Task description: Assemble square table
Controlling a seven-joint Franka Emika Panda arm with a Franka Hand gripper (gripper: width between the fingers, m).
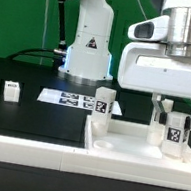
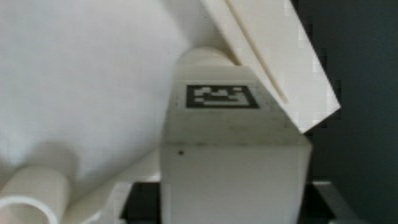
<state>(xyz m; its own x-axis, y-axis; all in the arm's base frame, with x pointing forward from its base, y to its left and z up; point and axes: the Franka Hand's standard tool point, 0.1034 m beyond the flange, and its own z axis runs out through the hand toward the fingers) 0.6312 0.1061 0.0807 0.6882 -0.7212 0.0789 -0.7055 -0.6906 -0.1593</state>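
Note:
The square table's white slab [image 1: 135, 148] lies flat at the exterior view's right, raised rim showing. One white leg [image 1: 103, 104] with a black-and-white tag stands upright near the slab's far left corner. A second tagged leg [image 1: 175, 134] is upright over the slab's right part, and my gripper [image 1: 176, 126] is shut on it from above, one finger on each side. In the wrist view this leg [image 2: 231, 140] fills the middle, between my dark fingers [image 2: 146, 198], with the slab [image 2: 89, 80] behind it. Whether the held leg touches the slab is hidden.
A small white tagged block [image 1: 11, 91] sits on the black table at the exterior view's left. The marker board [image 1: 74, 100] lies behind the slab, before the arm's base [image 1: 88, 52]. A long white bar [image 1: 32, 154] runs along the front.

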